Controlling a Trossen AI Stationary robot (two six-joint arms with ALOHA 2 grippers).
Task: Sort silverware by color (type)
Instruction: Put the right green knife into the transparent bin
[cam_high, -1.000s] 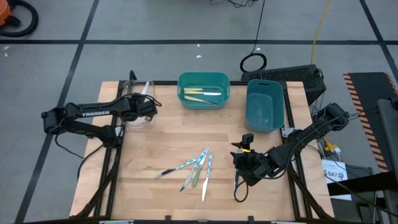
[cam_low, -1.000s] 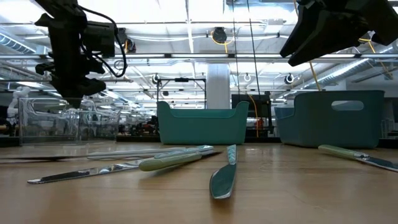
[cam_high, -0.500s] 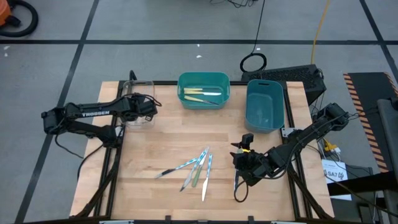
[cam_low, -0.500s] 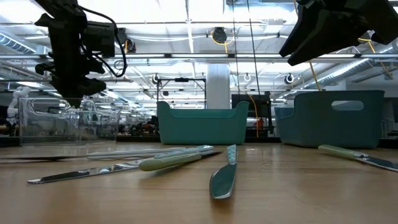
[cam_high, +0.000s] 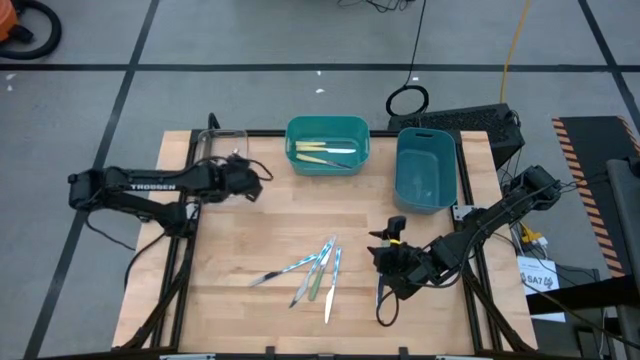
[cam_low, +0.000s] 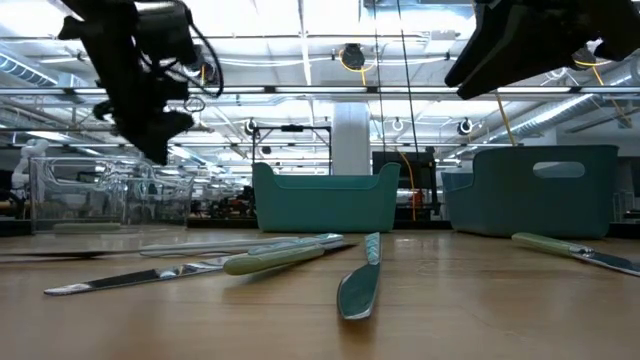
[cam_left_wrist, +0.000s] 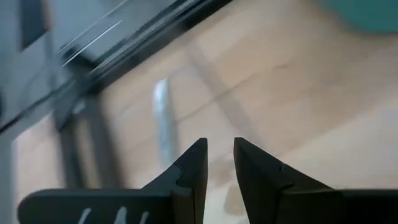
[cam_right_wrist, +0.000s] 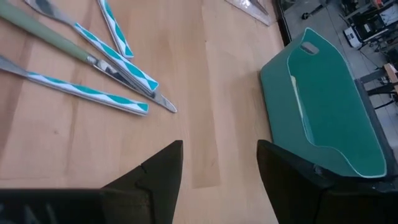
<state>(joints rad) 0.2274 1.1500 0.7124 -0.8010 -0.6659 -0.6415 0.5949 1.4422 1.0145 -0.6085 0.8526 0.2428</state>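
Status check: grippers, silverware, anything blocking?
Left gripper empty, beside clear tray. Right gripper open, empty, near loose silverware. Some pieces already in teal bin. Nothing blocking.

I count two arms, each with one gripper: left gripper (cam_high: 257, 183), right gripper (cam_high: 380, 252). Containers total three: one teal bin (cam_high: 327, 145), one blue bin (cam_high: 426, 168), one clear tray (cam_high: 221, 147). On the table (cam_high: 290, 220) I count four utensils in a cluster (cam_high: 315, 272) and one apart (cam_high: 380, 292). In the teal bin I see about three utensils (cam_high: 324, 152); exact count unclear.

Overhead, table-level, two wrist views
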